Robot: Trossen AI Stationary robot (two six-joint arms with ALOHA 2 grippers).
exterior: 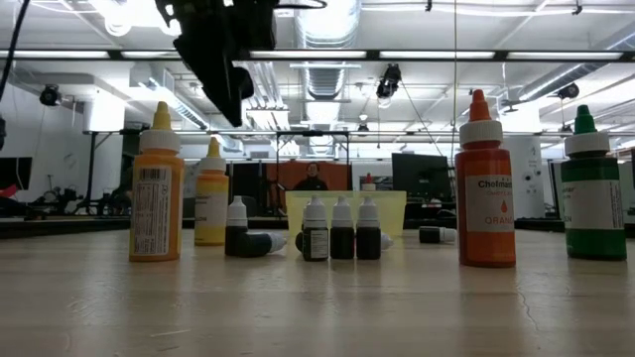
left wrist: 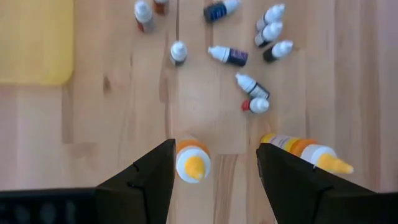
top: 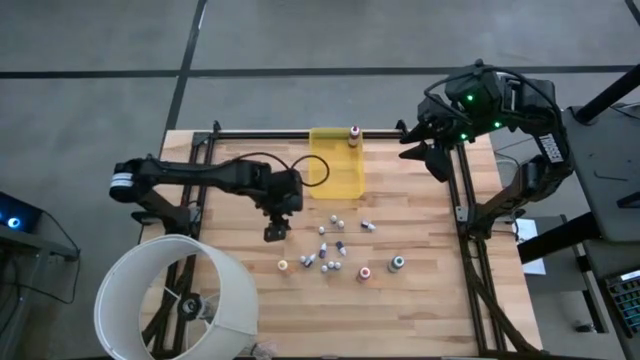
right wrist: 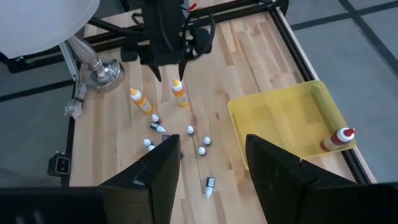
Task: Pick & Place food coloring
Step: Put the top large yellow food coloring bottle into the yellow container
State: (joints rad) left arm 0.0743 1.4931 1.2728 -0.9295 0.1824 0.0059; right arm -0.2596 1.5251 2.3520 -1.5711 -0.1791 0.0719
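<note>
Your left hand (left wrist: 211, 171) hangs open and empty over an upright yellow-capped bottle (left wrist: 192, 162); another (left wrist: 308, 152) stands upright beside it. Food coloring (top: 330, 245) is scattered mid-worktop (top: 420, 300), some upright, some lying. Right hand (top: 428, 150) waits open beside the yellow tray (top: 338, 170).

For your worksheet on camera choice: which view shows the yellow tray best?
The right wrist view: the yellow tray shows whole, one bottle in its corner. The high view shows it small; the low view only its near wall; the left wrist view one corner.
</note>
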